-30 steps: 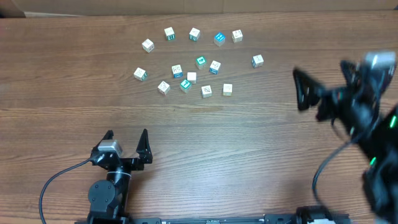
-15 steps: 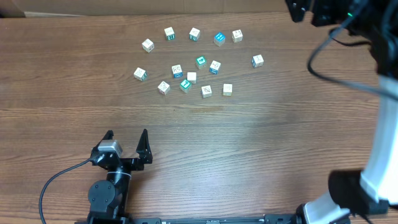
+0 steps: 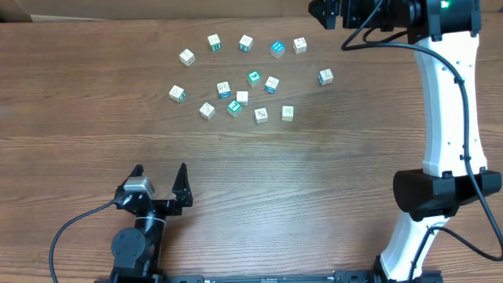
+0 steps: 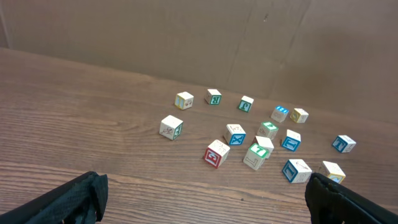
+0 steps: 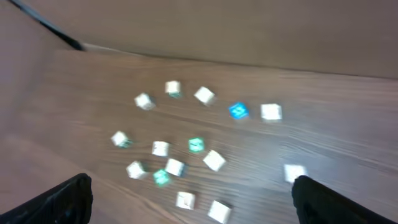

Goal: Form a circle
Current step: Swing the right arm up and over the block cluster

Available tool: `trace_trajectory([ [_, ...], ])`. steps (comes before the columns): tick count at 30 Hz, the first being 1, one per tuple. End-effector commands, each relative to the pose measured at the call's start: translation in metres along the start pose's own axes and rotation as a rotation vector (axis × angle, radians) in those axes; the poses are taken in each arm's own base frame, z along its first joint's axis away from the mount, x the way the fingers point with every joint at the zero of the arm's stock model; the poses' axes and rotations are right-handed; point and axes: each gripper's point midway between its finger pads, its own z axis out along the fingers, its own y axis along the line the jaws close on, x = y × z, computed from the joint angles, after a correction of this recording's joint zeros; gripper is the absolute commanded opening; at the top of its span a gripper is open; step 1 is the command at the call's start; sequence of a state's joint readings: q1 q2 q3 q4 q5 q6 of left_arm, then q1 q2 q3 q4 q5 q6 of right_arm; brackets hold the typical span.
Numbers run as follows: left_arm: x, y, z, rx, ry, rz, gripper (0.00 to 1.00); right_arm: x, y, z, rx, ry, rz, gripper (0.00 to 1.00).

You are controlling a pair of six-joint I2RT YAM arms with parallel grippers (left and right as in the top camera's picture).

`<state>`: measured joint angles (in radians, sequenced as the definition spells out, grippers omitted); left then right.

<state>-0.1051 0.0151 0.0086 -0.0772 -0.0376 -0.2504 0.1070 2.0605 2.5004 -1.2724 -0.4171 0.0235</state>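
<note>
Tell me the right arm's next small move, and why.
Probably lower the open right gripper toward the cube nearest it: the cubes lie in a loose scatter, no ring yet, and the left gripper sits open, far from them.

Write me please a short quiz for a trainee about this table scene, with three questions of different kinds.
1. True or false: the left end effector holds a cube.
2. In the overhead view, where is the right end effector? A) at the far edge of the table, beyond the cubes; B) among the cubes; C) beside the left one.
3. Do the cubes form a circle now?
Key: 1 false, it is open and empty. 2 A. 3 No, they lie in a loose scatter.
</note>
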Motion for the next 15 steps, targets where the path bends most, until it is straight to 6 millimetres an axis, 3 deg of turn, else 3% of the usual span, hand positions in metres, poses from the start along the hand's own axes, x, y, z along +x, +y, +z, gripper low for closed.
trace_trajectory([
  [1, -0.001, -0.003, 0.0, 0.014, -0.006, 0.027, 0.99, -0.002, 0.024, 0.005, -0.099, 0.006, 0.093, 0.79],
  [4, -0.001, -0.003, 0.0, 0.014, -0.006, 0.027, 0.99, 0.008, 0.026, 0.024, -0.025, 0.037, 0.086, 0.52],
  [11, -0.001, -0.003, 0.0, 0.014, -0.006, 0.027, 0.99, 0.036, 0.045, 0.078, 0.189, 0.068, 0.107, 0.59],
  [15, -0.001, -0.003, 0.0, 0.014, -0.006, 0.027, 1.0, 0.063, 0.061, 0.112, 0.244, 0.12, 0.127, 0.64],
])
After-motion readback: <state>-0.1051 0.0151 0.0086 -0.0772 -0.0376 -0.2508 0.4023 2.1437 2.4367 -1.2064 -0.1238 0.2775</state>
